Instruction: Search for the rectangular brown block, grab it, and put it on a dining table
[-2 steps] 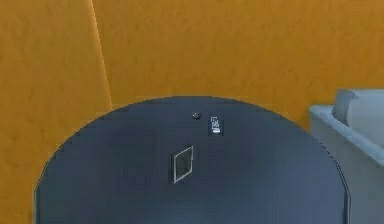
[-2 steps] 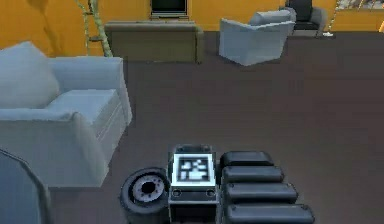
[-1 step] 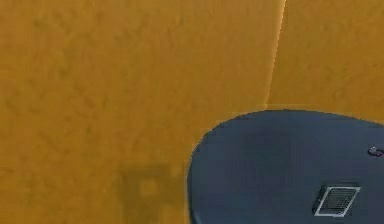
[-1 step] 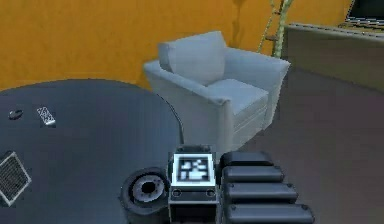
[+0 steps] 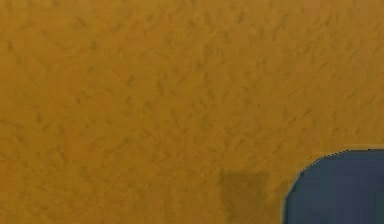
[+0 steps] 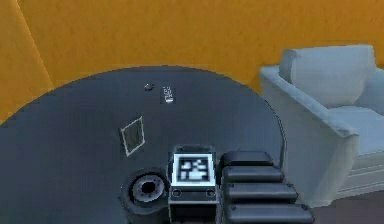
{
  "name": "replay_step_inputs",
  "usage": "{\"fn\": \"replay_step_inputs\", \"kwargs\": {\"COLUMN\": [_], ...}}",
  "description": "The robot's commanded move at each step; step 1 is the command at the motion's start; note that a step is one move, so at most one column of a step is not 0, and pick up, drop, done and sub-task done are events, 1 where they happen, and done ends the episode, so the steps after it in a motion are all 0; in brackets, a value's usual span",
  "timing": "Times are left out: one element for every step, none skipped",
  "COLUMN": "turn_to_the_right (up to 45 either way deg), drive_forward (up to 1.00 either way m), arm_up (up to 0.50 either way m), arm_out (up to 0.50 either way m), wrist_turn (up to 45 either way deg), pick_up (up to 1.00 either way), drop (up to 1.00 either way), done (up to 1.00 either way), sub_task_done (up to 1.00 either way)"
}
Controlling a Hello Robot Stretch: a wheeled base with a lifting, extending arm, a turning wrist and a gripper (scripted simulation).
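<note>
Rectangle (image 6: 133,135) on table (image 6: 70,115), lengthwise toward wall (image 6: 120,35)

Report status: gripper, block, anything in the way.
Gripper by the round table's near edge; load cannot be told. Small tan-edged rectangle lies on it, possibly the block. Armchair beside table; wall ahead.

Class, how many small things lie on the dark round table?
3. A pale-edged rectangle lies left of the middle; a pale thing and a tiny dark one beside it lie near the far edge. The table has its near side covered, so more may be hidden.
</note>
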Motion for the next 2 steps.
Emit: {"fn": "replay_step_inputs", "kwargs": {"turn_to_the_right": [0.0,0.0], "drive_forward": [0.0,0.0], "arm_up": [0.0,0.0], "arm_out": [0.48,0.0], "wrist_turn": [0.0,45.0], "pick_up": [0.0,0.0], "drop": [0.0,0.0], "done": [0.0,0.0], "sub_task_done": [0.0,0.0]}}
